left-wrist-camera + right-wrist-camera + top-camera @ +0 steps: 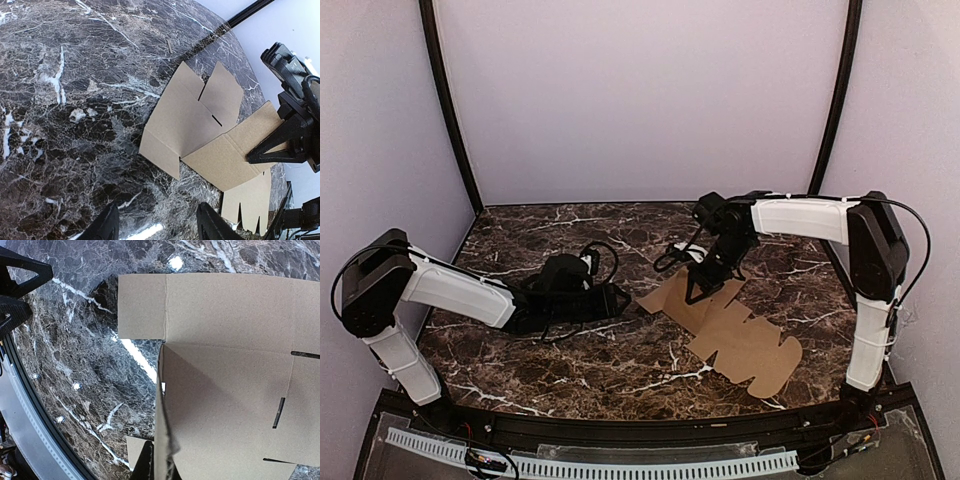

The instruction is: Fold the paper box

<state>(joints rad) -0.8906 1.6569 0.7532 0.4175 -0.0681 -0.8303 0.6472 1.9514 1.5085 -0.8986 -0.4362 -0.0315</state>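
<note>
- The paper box (740,335), a flat die-cut sheet, lies on the table (570,365) right of centre, with its tabs toward the near edge.
- Right pincer (698,290) is closed on a raised flap at the sheet's far end; the wrist view cuts off most of its fingers.
- Left pincer (615,298) gapes, holding nothing, near the sheet's left corner; bare table lies beyond.

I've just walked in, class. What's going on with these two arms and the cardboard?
The right arm's fingers are shut on one panel of the flat brown die-cut cardboard sheet, tipping that panel up off the dark marble table while the rest of the sheet lies flat. The left arm's fingers are open and low over the table beside the sheet, holding nothing. The box is mostly unfolded.
</note>
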